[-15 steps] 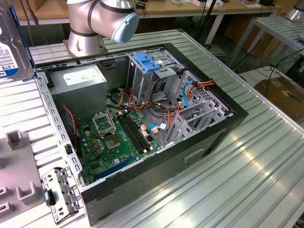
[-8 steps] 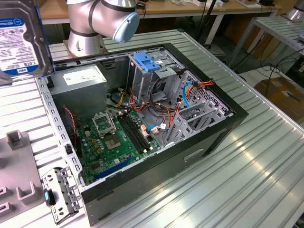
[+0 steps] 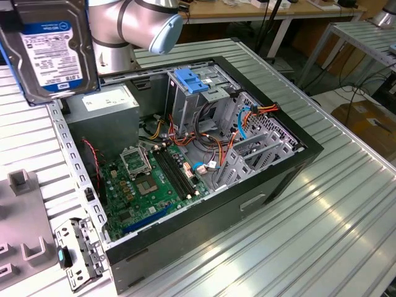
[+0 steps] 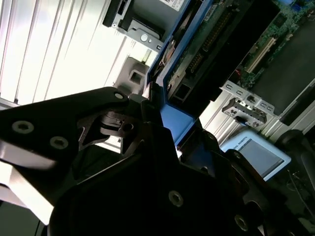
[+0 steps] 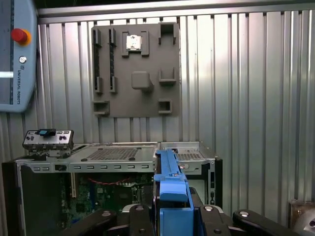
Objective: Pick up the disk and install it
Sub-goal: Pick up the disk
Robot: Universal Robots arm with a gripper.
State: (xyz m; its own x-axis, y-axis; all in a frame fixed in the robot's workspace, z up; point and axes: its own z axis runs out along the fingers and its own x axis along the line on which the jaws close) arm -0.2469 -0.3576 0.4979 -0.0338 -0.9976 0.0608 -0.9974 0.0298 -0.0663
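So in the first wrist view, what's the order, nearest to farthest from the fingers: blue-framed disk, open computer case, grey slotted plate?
1. Blue-framed silver disk: clamped in the fingers.
2. Open black metal computer case: just past the disk.
3. Grey slotted plastic plate: on the ribbed table beyond the case.

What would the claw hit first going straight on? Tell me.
Shut on the disk, the claw points at the open computer case; its grey perforated panel looks first in line, though depth is unclear.
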